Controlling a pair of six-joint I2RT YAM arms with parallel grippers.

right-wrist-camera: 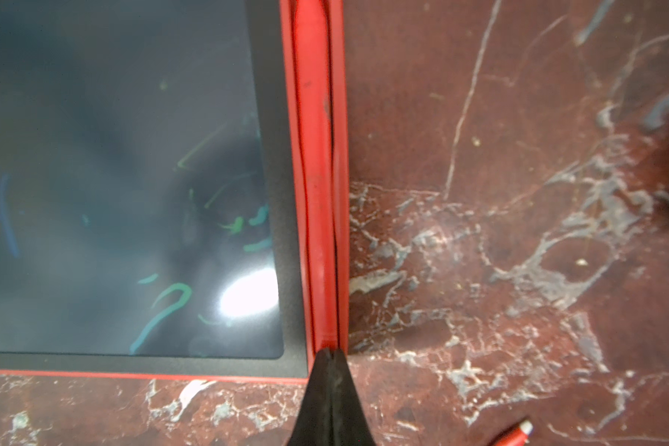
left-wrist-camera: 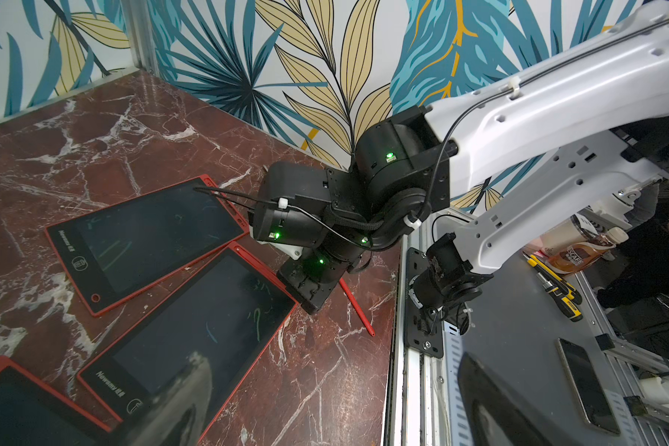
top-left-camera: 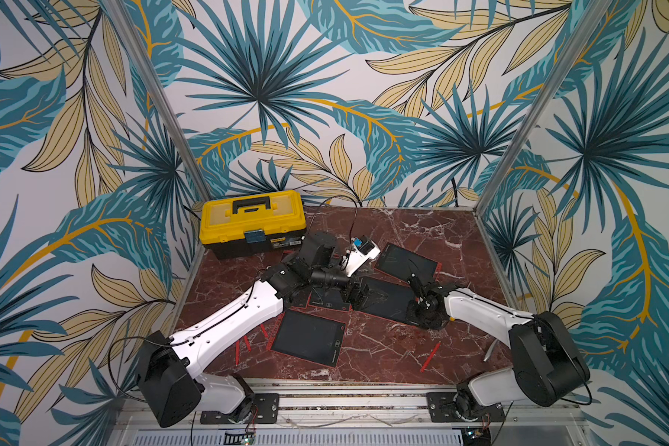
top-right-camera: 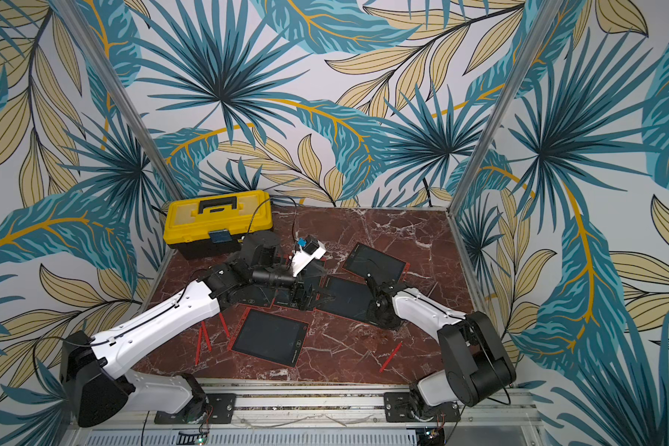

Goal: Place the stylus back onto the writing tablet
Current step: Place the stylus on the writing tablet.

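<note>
Right gripper (right-wrist-camera: 327, 359) jaws pinched shut, empty afaict, tips on the end of the stylus (right-wrist-camera: 313, 154), which lies in the side groove of the writing tablet (right-wrist-camera: 132, 154). Left gripper (top-left-camera: 358, 297) gapes wide nearby. My worry: stylus looks bowed, so a push cd skid off n pop it out.

Shows a slim red stylus (right-wrist-camera: 317, 154) lying lengthwise in the groove along the red side edge of the tablet (right-wrist-camera: 113, 193) — dark screen, black border, red frame, faint green and blue scribbles. Lies flat on the marble table (right-wrist-camera: 499, 116) — near its middle in both top views.
</note>
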